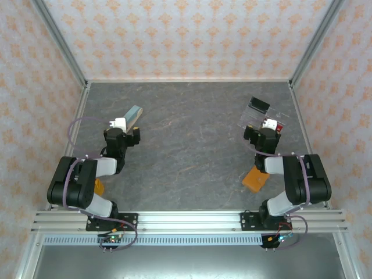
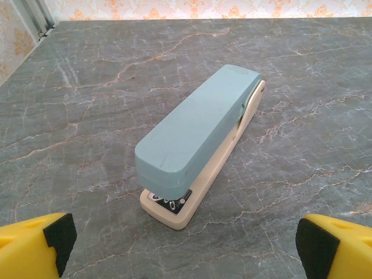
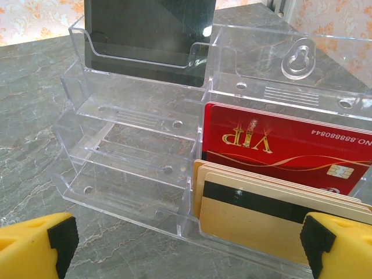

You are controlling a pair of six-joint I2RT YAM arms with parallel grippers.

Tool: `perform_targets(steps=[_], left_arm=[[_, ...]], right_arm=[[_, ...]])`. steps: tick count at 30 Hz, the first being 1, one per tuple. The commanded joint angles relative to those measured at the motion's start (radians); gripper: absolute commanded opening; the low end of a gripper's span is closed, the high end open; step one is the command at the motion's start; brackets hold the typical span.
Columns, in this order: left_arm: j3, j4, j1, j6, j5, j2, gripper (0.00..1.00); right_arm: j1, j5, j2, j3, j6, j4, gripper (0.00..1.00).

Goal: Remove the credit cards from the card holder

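Note:
A flat orange folder lies on the table by the right arm's base, partly under that arm; its inside is hidden. A red VIP card [image 3: 279, 145] and several tan cards with a black stripe [image 3: 273, 215] stand in the right-hand pockets of the card holder, a clear plastic tray [image 3: 133, 145]. My right gripper [image 3: 186, 244] is open just in front of that tray [image 1: 261, 119], touching nothing. Out on the left side, my left gripper [image 2: 183, 244] is open and empty, a short way from a pale-blue stapler [image 2: 197, 139].
A black block [image 3: 148, 29] stands in the tray's rear left pocket. The stapler [image 1: 133, 114] lies at the left middle of the grey marbled table. A small orange thing [image 1: 99, 187] shows beside the left arm. Patterned walls close in three sides.

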Motion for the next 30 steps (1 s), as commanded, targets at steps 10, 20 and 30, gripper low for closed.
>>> perform_targets(steps=[10, 20, 30], left_arm=[[0.019, 0.006, 0.002, -0.002, -0.02, 0.003, 1.0], [0.019, 0.007, 0.002, -0.003, -0.02, 0.003, 1.0], [0.129, -0.336, 0.002, -0.06, -0.09, -0.232, 1.0]], right_arm=[[-0.006, -0.006, 0.005, 0.021, 0.003, -0.003, 1.0], [-0.006, -0.006, 0.004, 0.019, 0.003, -0.002, 1.0], [-0.004, 0.069, -0.255, 0.085, 0.062, -0.321, 1.0]])
